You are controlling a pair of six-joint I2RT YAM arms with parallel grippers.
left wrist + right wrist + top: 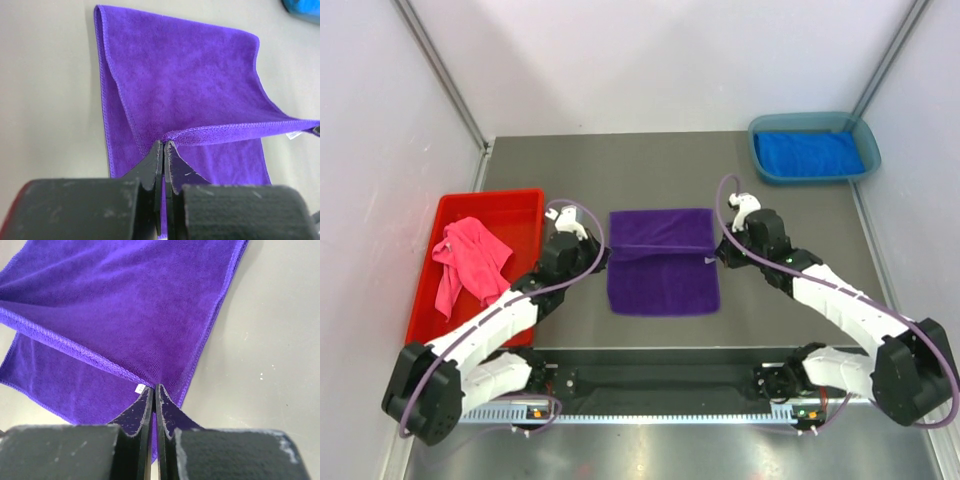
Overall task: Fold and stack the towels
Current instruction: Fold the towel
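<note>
While the jaws of the left gripper (164, 146) are pressed together, they pinch one corner of the purple towel (190, 75) by its stitched hem, and the cloth rises to a small peak right at the fingertips. The right gripper (153, 389) likewise has its jaws squeezed tight on the opposite corner of the same hem, with a small white tag (140, 388) just beside the tips on their left. Between the two pairs of jaws the held hem runs as a nearly straight, raised line, lifted a little off the layer underneath. Ahead of both jaws the upper layer slopes away and down to a rounded fold at the towel's far edge, so this part lies doubled. Beneath the jaws and back toward the arm bases, the lower layer lies flat on the grey table (650, 165), reaching past the fingertips on the near side as a single sheet. Well apart to the left of the left jaws, a pink towel (468, 262) lies crumpled in a red bin (520, 215), part of it trailing toward the bin's near end. Far ahead of the right jaws and off to their right, a royal blue towel (808, 153) lies flat inside a teal tray (810, 178) at the table's far right corner, well apart from the purple one.
</note>
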